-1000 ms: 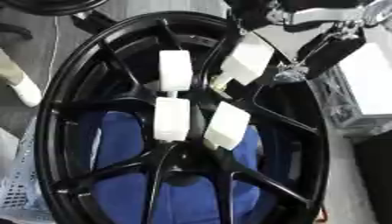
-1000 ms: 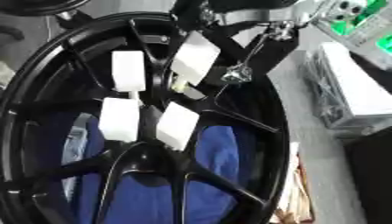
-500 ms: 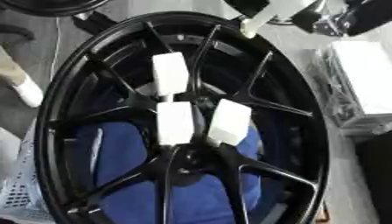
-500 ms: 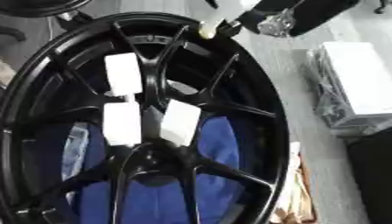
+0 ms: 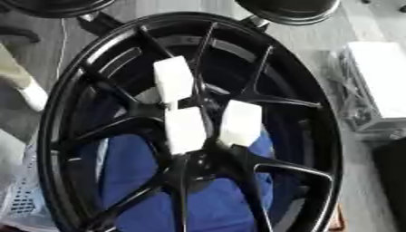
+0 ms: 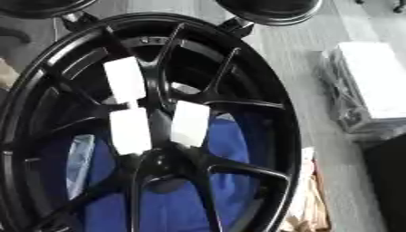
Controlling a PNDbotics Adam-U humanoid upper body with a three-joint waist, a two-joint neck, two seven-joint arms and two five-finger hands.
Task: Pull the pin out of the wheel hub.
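A large black spoked wheel [image 5: 317, 136] fills both views, its hub [image 5: 194, 158] just below the middle. Three white block-shaped pins stand among the spokes above the hub: one higher up [image 5: 173, 80], one at the centre left [image 5: 184, 129] and one at the centre right [image 5: 240, 122]. Neither of my hands shows in either view.
A blue cloth [image 5: 135, 181] lies under the wheel's lower half. A white box [image 5: 380, 81] sits on the grey floor to the right. Two dark round shapes [image 5: 289, 9] [image 5: 55, 7] stand at the top edge. Wooden pieces [image 6: 305, 204] lie at the lower right.
My right hand, which held a fourth white pin at the wheel's upper right, has risen out of view with it. Three pins stay on the wheel.
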